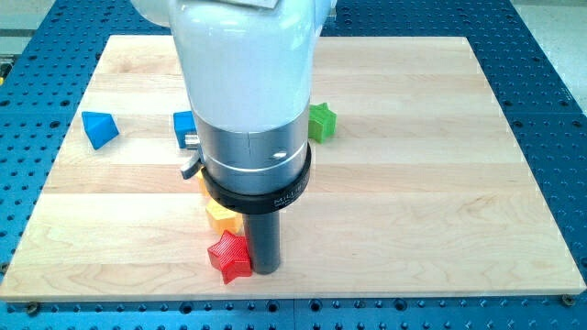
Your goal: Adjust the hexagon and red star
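My tip (264, 269) touching red star (229, 257), yellow hexagon (221, 216) adjacent

The arm body (246, 82) is being cut off by the view's top edge. A yellow block (220, 216) is being largely hidden behind the dark collar (257, 192) and rod (263, 240); its shape cannot be told. Only a sliver of a blue block (183, 125) is being shown at the arm's left side; shape not resolved. The green block (322, 121) is being partly covered by the arm. The red star (228, 256) is being slightly overlapped by my tip (264, 270)
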`<act>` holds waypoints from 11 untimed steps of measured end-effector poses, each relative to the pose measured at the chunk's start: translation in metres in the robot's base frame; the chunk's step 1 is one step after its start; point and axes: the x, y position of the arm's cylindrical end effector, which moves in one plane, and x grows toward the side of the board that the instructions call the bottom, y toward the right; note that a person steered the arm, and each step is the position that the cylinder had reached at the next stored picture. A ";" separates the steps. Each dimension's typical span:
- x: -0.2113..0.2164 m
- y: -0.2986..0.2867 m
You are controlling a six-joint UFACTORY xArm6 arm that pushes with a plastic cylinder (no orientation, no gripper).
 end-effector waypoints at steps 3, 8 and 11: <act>-0.003 0.005; -0.039 -0.007; -0.061 -0.014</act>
